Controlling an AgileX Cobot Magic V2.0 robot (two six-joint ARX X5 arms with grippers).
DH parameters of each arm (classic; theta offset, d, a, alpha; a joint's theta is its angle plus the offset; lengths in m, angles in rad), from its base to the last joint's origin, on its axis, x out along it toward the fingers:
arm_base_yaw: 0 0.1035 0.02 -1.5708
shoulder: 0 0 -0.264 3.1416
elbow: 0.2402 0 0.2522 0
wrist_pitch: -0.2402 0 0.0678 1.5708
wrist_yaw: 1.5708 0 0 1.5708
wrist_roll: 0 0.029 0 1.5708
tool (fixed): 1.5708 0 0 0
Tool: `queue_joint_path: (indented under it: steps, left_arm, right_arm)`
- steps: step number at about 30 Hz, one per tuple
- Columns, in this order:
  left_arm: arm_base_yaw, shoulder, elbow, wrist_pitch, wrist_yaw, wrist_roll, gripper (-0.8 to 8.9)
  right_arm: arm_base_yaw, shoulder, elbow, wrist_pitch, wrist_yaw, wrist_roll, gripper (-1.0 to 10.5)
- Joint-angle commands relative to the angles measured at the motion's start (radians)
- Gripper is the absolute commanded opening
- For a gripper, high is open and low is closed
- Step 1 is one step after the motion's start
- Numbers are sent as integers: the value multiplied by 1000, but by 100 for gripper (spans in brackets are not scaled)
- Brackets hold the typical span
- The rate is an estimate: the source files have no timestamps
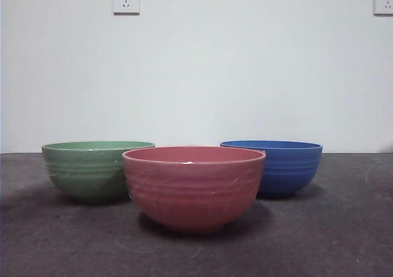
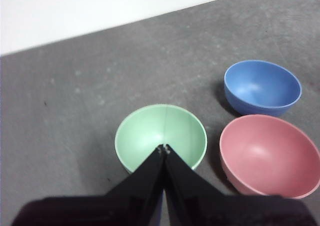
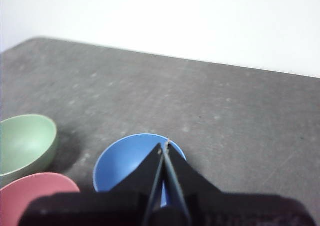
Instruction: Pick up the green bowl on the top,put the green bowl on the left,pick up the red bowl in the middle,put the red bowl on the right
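3 bowls upright on the dark grey table [image 1: 344, 240], none stacked. Green bowl [image 1: 92, 169] on the left of the front view, slightly behind the red one, which overlaps its right edge in that view. Red bowl [image 1: 194, 186] in the middle, nearest the camera. Blue bowl [image 1: 285, 166] on the right, further back. All look empty. Left tool [image 2: 164, 149] hangs above the green bowl, jaws pressed together, gripping nothing. Right tool [image 3: 164, 148] hangs above the blue bowl, jaws closed too, nothing held. Neither arm shows in the front view
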Motion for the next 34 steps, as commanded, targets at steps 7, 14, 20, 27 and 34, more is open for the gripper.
queue_joint_path:
  steps: [7,14,20,27,34]
  left_arm:
    - [4,-75,-194,41,2,-58,-4]
    - [4,-69,-194,-19,2,-58,-4]
    - [4,-69,-194,-18,2,-58,-4]
    - [91,-261,-203,2,-14,64,-4]
    - [340,-445,-385,307,-21,76,-4]
  right_arm:
    - [-2,-55,-148,66,108,156,4]
    - [-2,-55,-148,47,132,151,4]
    - [-2,-55,-148,45,132,151,4]
    - [-1,-55,-148,43,132,151,4]
    - [-1,-56,-148,32,133,151,4]
